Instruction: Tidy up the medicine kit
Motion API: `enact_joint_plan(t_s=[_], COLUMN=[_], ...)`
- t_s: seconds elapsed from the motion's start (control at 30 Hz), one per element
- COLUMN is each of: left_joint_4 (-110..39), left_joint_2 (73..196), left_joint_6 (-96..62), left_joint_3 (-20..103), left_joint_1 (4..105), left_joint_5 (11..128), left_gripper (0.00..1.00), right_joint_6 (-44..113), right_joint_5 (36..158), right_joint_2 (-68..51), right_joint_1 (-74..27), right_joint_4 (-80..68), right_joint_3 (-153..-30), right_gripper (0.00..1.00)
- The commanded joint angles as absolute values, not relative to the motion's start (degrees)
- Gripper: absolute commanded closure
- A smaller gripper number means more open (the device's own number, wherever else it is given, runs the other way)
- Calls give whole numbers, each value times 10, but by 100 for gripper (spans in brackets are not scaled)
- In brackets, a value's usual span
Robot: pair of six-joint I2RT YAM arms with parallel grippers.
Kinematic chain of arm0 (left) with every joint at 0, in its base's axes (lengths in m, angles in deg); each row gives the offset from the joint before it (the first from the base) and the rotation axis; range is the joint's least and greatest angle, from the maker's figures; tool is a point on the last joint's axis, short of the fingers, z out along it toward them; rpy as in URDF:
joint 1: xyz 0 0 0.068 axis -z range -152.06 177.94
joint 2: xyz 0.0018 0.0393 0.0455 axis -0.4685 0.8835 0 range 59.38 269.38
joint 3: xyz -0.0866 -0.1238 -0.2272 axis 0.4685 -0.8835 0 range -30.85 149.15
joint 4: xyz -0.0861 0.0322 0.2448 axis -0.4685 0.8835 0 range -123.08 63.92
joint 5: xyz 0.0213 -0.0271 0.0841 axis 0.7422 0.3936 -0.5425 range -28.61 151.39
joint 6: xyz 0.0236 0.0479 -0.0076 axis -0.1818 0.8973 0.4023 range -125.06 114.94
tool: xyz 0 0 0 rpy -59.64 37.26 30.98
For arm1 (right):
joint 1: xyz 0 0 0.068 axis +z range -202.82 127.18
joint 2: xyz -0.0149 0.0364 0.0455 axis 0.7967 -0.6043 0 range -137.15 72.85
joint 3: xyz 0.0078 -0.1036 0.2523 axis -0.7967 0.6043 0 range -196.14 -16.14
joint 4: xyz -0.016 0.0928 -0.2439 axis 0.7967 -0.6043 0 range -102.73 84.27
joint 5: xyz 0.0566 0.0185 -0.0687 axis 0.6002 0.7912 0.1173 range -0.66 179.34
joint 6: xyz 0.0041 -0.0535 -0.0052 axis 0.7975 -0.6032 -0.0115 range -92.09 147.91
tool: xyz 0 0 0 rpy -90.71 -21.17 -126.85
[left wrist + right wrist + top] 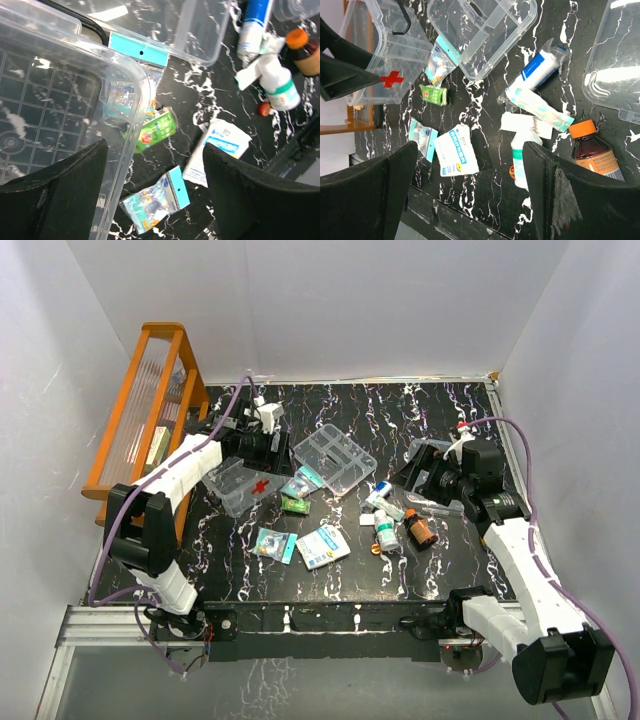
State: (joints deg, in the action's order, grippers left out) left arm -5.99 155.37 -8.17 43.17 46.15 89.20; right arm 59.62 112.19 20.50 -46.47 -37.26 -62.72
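The clear box with a red cross [243, 486] lies at the left of the table, with a dark handle [92, 25] at its rim. The clear divided tray [335, 456] lies to its right and the clear lid [617, 65] lies further right. My left gripper [256, 446] is open and empty. In the left wrist view [155, 195] its jaws straddle the box's rim [142, 95], above a blue-topped packet [155, 200]. My right gripper [425, 476] is open and empty, above the loose medicines [470, 195]. The box [385, 55] and tray [480, 30] also show in the right wrist view.
An orange slatted rack [145, 405] stands along the left edge. Loose on the table are a green packet [294, 505], a white sachet [322, 545], a blue and white tube [378, 495], a white bottle [386, 531], an orange-capped brown bottle [420, 528] and another packet [300, 483].
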Motion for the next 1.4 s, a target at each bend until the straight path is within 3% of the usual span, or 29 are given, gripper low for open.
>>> enact_joint_plan(t_s=[0.0,0.5,0.7,0.9,1.37], left_joint_4=[-44,3,22,2,-129], left_joint_2=[1520,1544,1528,1467,1346], left_joint_6=[-61,1,15,-16,-167], left_joint_3=[426,435,458,466,418], left_joint_1=[488,547,548,547,548], left_joint_5=[974,1018,976,916,821], left_gripper=[26,27,25,20,15], right_joint_6=[581,540,543,593,602], right_joint_5=[1126,1095,997,901,913], right_joint_2=[176,132,102,74,-10], right_joint_1=[-467,-454,-376,-290,-264], right_joint_4=[-322,-364,-405,-430,-376], right_joint_3=[-638,-595,-600,-595,-589], right_gripper=[16,23,27,34,56])
